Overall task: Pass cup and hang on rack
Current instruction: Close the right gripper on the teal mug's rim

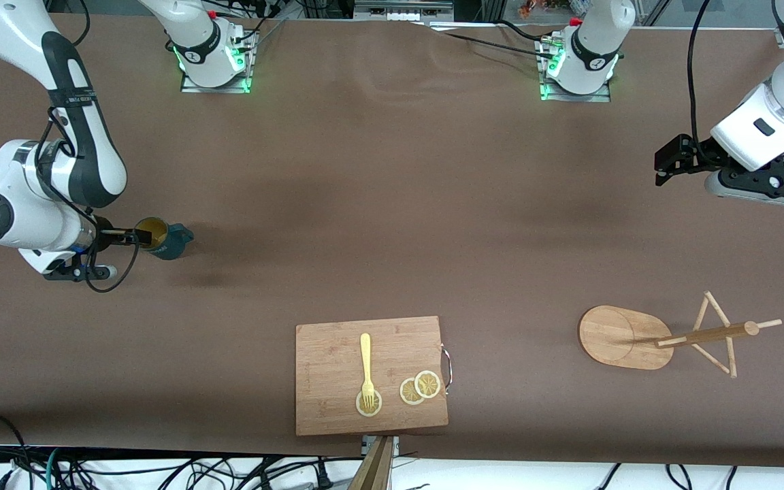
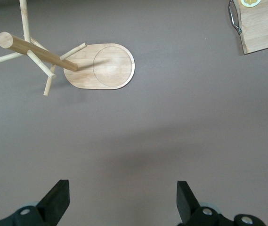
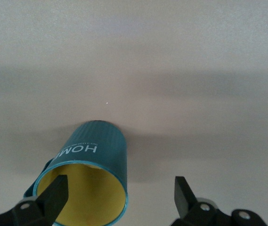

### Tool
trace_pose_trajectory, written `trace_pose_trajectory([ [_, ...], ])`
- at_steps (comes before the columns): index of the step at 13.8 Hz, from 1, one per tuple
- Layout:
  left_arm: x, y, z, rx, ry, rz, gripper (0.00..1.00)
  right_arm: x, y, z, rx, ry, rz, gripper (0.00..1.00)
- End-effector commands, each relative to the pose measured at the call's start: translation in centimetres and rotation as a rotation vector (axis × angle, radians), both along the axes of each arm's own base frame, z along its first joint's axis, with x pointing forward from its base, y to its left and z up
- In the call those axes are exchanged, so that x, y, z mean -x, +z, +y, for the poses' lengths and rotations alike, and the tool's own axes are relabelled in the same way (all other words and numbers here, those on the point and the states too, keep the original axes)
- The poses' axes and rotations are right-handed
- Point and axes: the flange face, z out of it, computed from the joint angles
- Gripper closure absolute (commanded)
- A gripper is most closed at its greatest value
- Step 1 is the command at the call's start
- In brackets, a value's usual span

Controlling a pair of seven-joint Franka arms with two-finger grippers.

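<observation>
The dark teal cup (image 1: 166,240) with a mustard-yellow inside stands on the table toward the right arm's end, its handle turned away from the gripper. My right gripper (image 1: 139,237) is open at the cup's rim. In the right wrist view one finger (image 3: 53,194) is over the cup's (image 3: 93,153) mouth and the other is outside its wall, so the right gripper (image 3: 119,189) straddles the rim. The bamboo rack (image 1: 627,337) stands toward the left arm's end. My left gripper (image 1: 766,190) waits open and empty in the air over the table there; the left wrist view shows the gripper (image 2: 123,194) and the rack (image 2: 101,67).
A wooden cutting board (image 1: 327,374) with a yellow fork (image 1: 366,367) and lemon slices (image 1: 420,388) lies near the front edge at the middle. Its corner shows in the left wrist view (image 2: 265,28). Cables run along the table's front edge.
</observation>
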Motion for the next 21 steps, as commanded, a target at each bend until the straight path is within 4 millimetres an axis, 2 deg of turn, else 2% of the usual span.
trace_pose_trajectory([
  [1,0.2,0.7,0.1,-0.012,-0.004,0.002,0.00,0.5,-0.3,-0.7,-0.027,0.035,-0.020,0.00],
  [3,0.2,0.7,0.1,-0.012,-0.004,0.003,0.00,1.0,-1.3,-1.1,-0.049,0.023,-0.018,0.00],
  [8,0.1,0.7,0.1,-0.012,-0.005,0.002,0.00,1.3,-2.2,-1.7,-0.092,0.019,-0.021,0.01],
  [9,0.2,0.8,0.2,-0.012,-0.008,0.000,0.00,1.3,-2.2,-1.7,-0.092,0.019,-0.021,0.05],
  [11,0.2,0.8,0.1,-0.012,-0.007,0.000,0.00,1.3,-2.2,-1.7,-0.092,0.019,-0.021,0.26],
  [14,0.1,0.7,0.5,-0.012,-0.010,0.002,0.00,1.3,-2.1,-1.8,-0.095,0.038,-0.021,0.46],
  [19,0.1,0.7,0.5,-0.012,-0.010,0.002,0.00,1.4,-2.2,-1.8,-0.099,0.039,-0.015,0.98],
  [21,0.2,0.7,0.4,-0.012,-0.005,0.002,0.00,1.2,-1.9,-1.6,-0.100,0.039,-0.018,1.00],
])
